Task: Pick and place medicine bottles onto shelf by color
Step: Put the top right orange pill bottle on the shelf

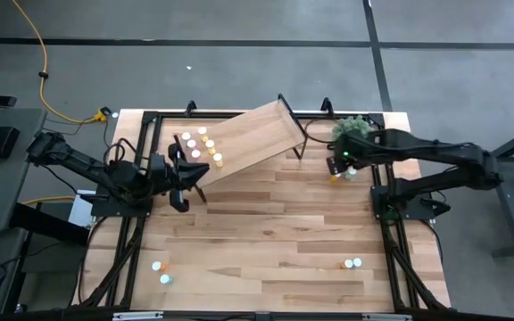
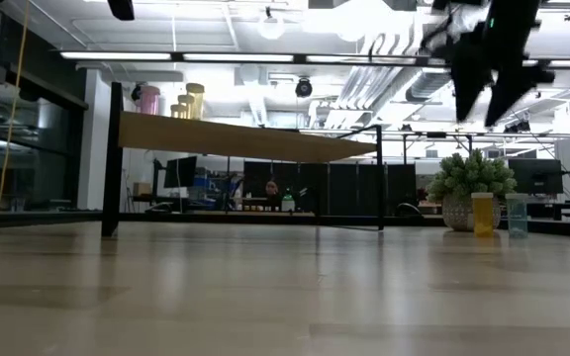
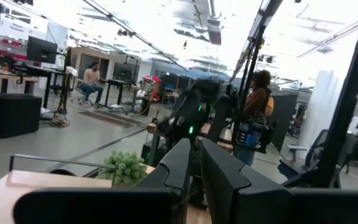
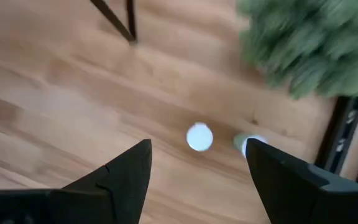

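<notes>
The light-wood shelf (image 1: 252,138) stands slanted at the table's far middle, with several medicine bottles (image 1: 201,144) on its left end. A yellow bottle (image 2: 483,214) and a teal bottle (image 2: 518,215) stand on the table beside a fuzzy green plant (image 1: 353,129). My right gripper (image 4: 199,144) hangs open above them, pointing steeply down. A white cap (image 4: 199,137) shows between its fingers and the teal bottle (image 4: 246,144) by one fingertip. My left gripper (image 3: 196,163) is shut and holds nothing, raised by the shelf's left end (image 1: 194,178).
Two bottles (image 1: 161,272) stand near the table's front left and two more (image 1: 352,264) near the front right. The shelf's thin black legs (image 4: 126,18) stand close to my right gripper. People are in the room beyond the table.
</notes>
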You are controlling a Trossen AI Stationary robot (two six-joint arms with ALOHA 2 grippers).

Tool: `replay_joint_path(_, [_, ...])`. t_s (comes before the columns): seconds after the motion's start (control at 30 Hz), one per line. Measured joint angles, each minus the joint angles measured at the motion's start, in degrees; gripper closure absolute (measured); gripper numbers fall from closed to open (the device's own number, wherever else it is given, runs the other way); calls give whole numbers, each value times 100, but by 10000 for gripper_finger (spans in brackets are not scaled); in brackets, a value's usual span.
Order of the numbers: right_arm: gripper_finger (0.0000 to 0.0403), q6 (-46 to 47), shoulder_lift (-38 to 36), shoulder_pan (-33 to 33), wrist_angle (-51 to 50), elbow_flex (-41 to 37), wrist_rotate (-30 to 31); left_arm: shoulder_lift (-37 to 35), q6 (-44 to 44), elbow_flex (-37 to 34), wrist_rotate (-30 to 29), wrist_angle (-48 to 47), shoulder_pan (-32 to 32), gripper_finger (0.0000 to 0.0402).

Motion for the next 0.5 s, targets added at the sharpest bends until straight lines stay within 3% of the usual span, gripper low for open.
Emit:
replay_joint_path(0.2, [151,127,249,-359,564,-857,-465,-11,-1,0,-126,0,0,372])
replay_joint_path(0.5, [151,255,585,-511,1420,-1296,-584,-11,-2,0,-139,0,-1,376])
